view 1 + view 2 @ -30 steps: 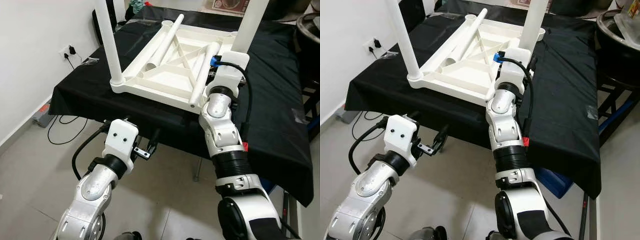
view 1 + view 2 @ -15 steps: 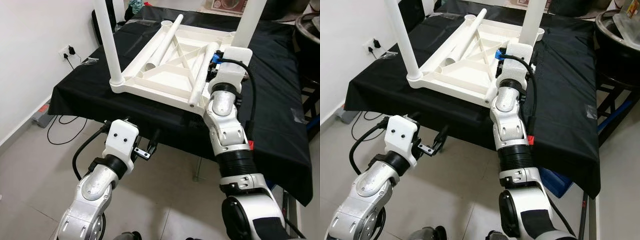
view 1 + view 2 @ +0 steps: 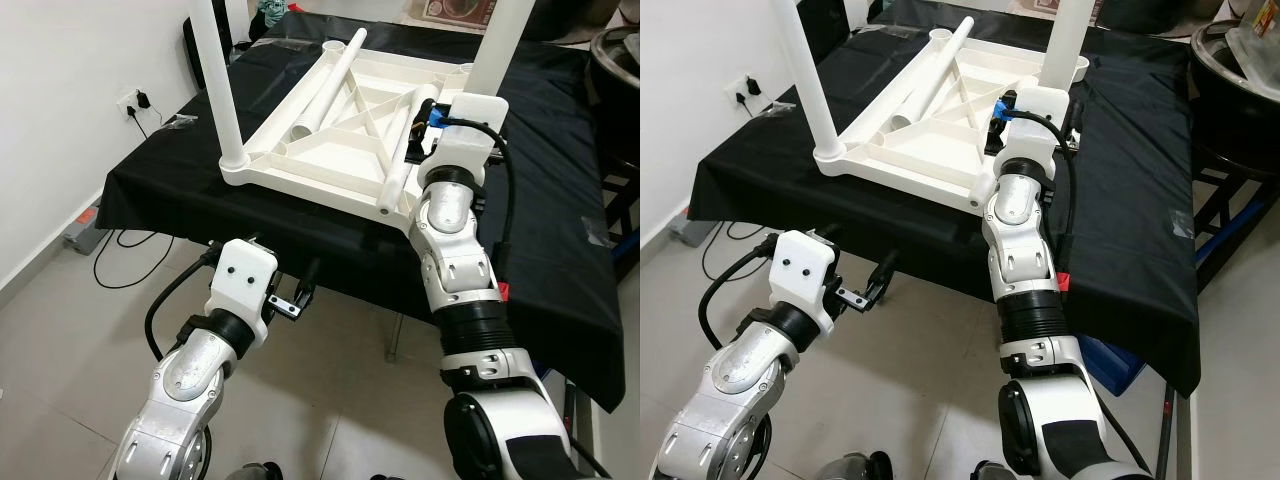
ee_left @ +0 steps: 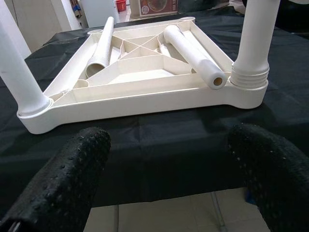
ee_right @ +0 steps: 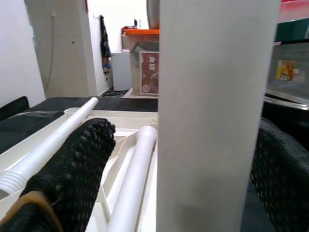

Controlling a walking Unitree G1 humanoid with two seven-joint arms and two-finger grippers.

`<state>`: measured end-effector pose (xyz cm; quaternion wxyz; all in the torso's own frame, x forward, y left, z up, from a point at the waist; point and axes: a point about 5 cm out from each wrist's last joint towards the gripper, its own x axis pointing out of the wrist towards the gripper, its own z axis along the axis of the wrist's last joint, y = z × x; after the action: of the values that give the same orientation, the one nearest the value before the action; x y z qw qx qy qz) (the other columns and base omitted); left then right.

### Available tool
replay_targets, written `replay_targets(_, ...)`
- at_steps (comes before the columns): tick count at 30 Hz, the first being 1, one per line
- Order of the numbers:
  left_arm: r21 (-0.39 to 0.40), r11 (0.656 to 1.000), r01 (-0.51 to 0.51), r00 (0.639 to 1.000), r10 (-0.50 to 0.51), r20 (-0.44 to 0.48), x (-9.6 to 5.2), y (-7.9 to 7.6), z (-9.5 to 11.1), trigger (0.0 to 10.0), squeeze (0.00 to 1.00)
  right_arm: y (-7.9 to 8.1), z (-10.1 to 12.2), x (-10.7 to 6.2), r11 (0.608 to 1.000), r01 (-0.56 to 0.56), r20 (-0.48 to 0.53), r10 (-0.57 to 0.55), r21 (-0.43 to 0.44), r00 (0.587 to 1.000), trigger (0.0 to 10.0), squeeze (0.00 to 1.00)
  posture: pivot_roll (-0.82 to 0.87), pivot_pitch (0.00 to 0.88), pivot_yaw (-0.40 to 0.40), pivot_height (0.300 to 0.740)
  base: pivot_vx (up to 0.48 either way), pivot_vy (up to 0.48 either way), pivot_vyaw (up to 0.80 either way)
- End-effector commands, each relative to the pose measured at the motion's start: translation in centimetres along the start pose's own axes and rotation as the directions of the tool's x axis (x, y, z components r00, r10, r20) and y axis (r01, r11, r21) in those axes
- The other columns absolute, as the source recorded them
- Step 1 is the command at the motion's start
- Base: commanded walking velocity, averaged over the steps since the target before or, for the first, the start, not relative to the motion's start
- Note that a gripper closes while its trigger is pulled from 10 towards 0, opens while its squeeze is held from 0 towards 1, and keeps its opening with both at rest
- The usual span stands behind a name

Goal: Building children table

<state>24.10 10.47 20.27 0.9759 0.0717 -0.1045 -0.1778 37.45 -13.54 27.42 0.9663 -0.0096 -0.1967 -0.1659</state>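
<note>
White table top [image 3: 345, 130] lies upside down on the surface [image 3: 170, 190], which has a black cloth over it. Two legs already stand up from its corners: one on the left [image 3: 222, 90] and one on the right [image 3: 498, 45]. Two more legs lie loose across the ribs inside it, both about the same length.

The right tool [image 5: 207, 159] is up at the right corner of the table top. Its two black fingers [image 5: 72, 169] are wide apart, one on each side of the standing right leg. I cannot tell if they touch the leg.

The left tool [image 4: 169, 188] hangs low in front of the surface's near edge, over the floor. Its fingers [image 4: 67, 179] are open wide and hold nothing. The table top is ahead of it and higher up, well apart.

The floor [image 3: 60, 340] has pale tiles. A white wall [image 3: 60, 110] on the left has a socket [image 3: 133, 102] with a black plug and cord.
</note>
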Motion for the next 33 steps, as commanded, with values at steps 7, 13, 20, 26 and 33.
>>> replay_targets(7,0.0,1.0,-0.007,1.0,0.007,-0.004,-0.1,-0.1,-0.2,10.0,0.0,-1.6,-0.4,0.8,0.997,-0.059,-0.006,0.059,0.044,0.998,10.0,0.0,0.11,0.201,-0.04,0.74,0.0,0.0,0.0)
replay_targets(13,0.0,1.0,-0.006,1.0,0.006,-0.001,-0.1,-0.1,-0.1,10.0,0.0,-2.5,-0.5,1.7,0.996,-0.056,-0.02,0.058,0.065,0.998,10.0,0.0,0.11,0.201,-0.04,0.74,0.0,0.0,0.0)
replay_targets(20,0.001,1.0,-0.008,1.0,0.008,0.002,-0.1,-0.1,0.0,10.0,0.0,-2.9,-0.3,2.8,0.984,-0.127,-0.027,0.132,0.126,0.991,10.0,0.0,0.12,0.205,-0.041,0.74,0.0,0.0,0.0)
replay_targets(26,0.0,1.0,-0.008,1.0,0.008,0.004,-0.2,-0.1,0.1,10.0,0.0,-2.4,0.2,3.1,0.948,-0.229,-0.005,0.236,0.219,0.972,10.0,0.0,0.12,0.204,-0.039,0.74,0.0,0.0,0.0)
replay_targets(33,0.0,1.0,-0.008,1.0,0.008,0.004,-0.2,-0.1,0.0,10.0,0.0,-2.9,0.6,3.3,0.924,-0.299,0.038,0.299,0.238,0.953,10.0,0.0,0.12,0.194,-0.034,0.74,0.0,0.0,0.0)
